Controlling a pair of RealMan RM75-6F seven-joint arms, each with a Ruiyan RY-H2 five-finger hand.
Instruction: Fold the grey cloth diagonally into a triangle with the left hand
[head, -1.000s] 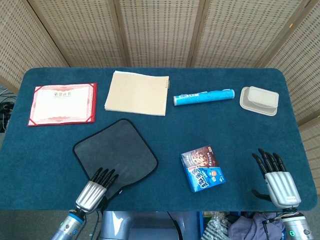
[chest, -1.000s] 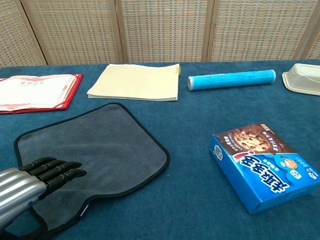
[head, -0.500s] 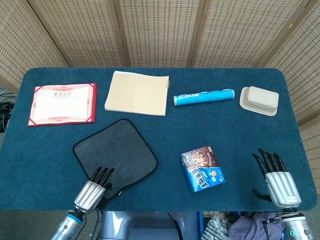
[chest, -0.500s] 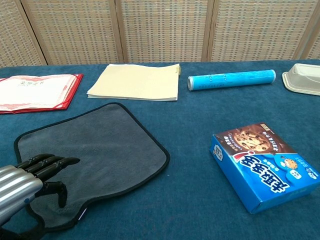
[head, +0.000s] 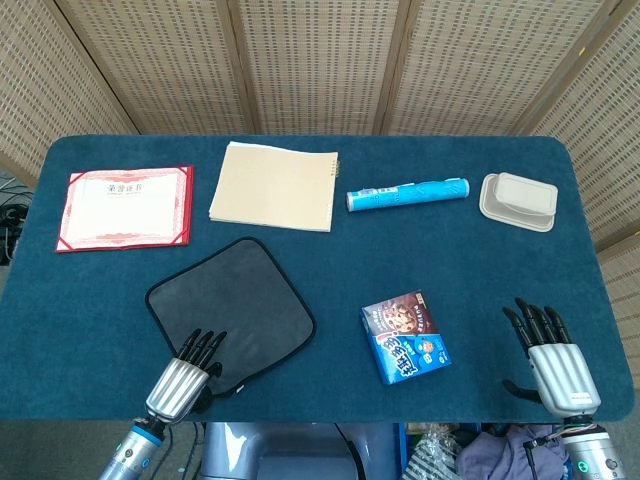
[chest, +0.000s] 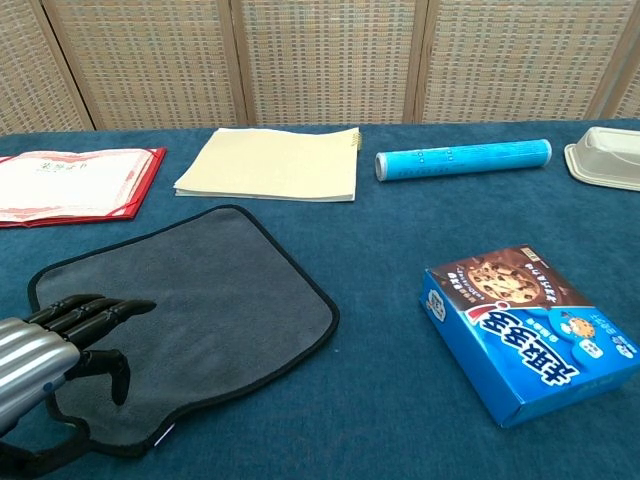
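The grey cloth (head: 230, 300) with black edging lies flat and unfolded on the blue table, left of centre; the chest view shows the cloth (chest: 200, 300) as well. My left hand (head: 185, 375) is over its near corner, three fingers stretched out across the fabric. In the chest view the left hand (chest: 50, 345) has its index finger bent down toward the cloth, with a gap under the fingers and nothing pinched. My right hand (head: 555, 360) is held above the table's near right edge with its fingers spread, holding nothing.
A red certificate folder (head: 125, 208) and a beige notebook (head: 272, 186) lie behind the cloth. A blue tube (head: 407, 193) and a white lidded box (head: 518, 200) sit at the back right. A blue cookie box (head: 405, 336) lies right of the cloth.
My left hand has stayed over the near corner of the cloth, and its index finger has dropped beneath the other fingers. The right hand has not moved.
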